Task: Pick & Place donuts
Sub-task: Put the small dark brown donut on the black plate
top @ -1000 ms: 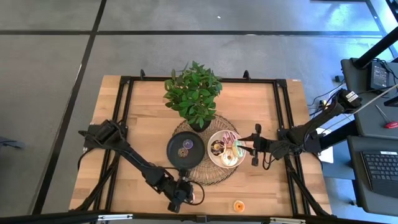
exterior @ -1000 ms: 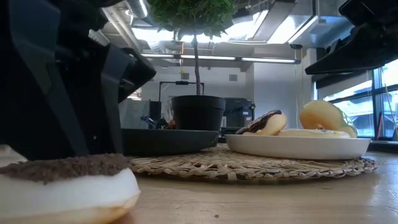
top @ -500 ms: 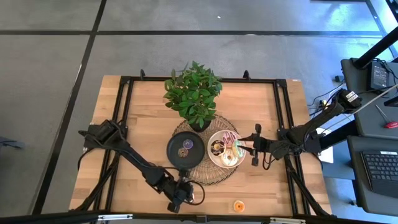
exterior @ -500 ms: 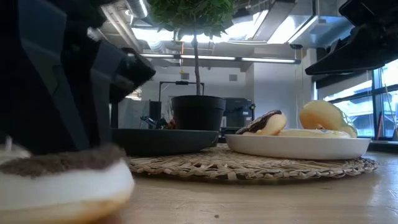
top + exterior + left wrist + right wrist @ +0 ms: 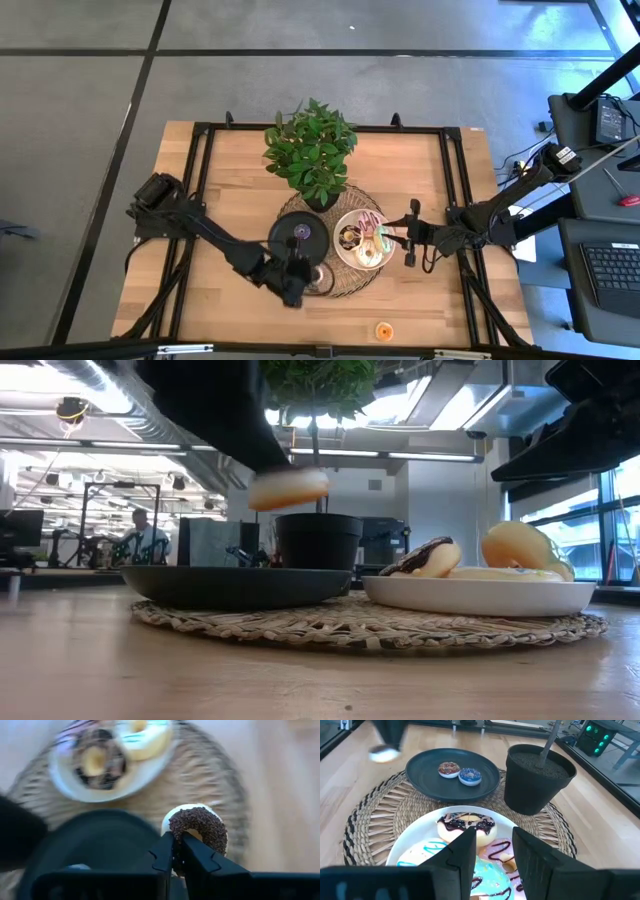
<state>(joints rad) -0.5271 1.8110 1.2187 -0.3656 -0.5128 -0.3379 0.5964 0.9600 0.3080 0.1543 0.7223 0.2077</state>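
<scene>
My left gripper [image 5: 303, 274] is shut on a white donut with brown sprinkles [image 5: 197, 826], held in the air over the woven mat's near part, beside the black plate [image 5: 285, 245]. In the low view the donut [image 5: 288, 488] hangs above that plate's rim. Two small donuts [image 5: 460, 772] lie on the black plate. The white plate [image 5: 343, 255] carries several iced donuts [image 5: 467, 825]. An orange donut [image 5: 383, 329] lies flat on the table near the front edge. My right gripper [image 5: 492, 854] hovers open at the white plate's right side, with nothing between its fingers. My left gripper pinches the near side of the donut's ring [image 5: 181, 831] between its two fingers; one fingertip [image 5: 192, 845] stands at the hole, the other outside the ring. The fingers slant down from the table's left. The donut is lifted clear, sprinkled top up, slightly tilted.
Both plates stand on a round woven mat [image 5: 345, 285] at the table's middle. A potted plant [image 5: 310, 150] stands just behind them, its dark pot [image 5: 537, 780] next to the black plate. Bare wood lies left and right of the mat.
My left gripper has shut on the brown-sprinkled donut by the front edge, then risen and gone toward the far edge and the black plate. The donut has come off the table and now hangs clear above the mat.
</scene>
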